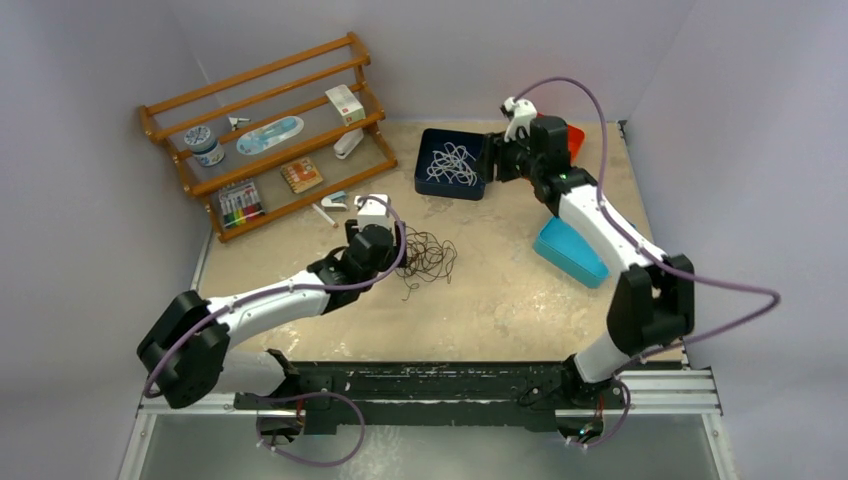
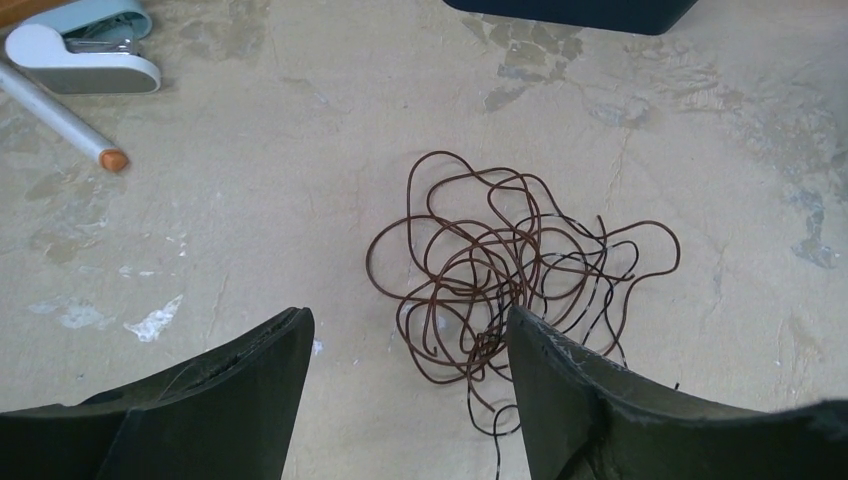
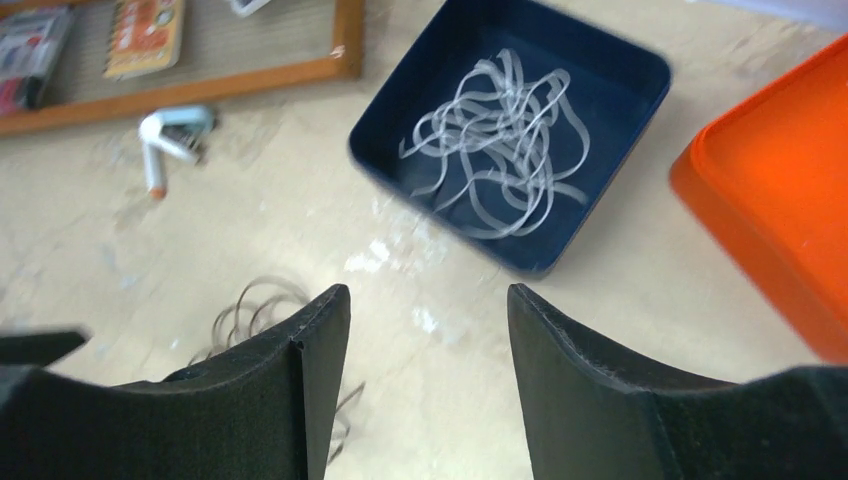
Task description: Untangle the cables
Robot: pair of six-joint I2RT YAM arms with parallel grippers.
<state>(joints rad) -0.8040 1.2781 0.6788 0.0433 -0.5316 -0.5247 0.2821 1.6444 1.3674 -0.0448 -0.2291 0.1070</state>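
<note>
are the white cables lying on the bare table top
No, the white cables lie bundled inside the dark blue tray.

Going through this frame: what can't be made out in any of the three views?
Left wrist view: the dark cables run behind the left fingers and off the bottom edge; ends hidden.
Top view: the orange tray sits mostly behind the right arm; the right wrist view crops it.
Right wrist view: blur smears the dark cables.
Top view: labels on the shelf are too small to read.

White cables in navy tray, dark cables — mid-table
</note>
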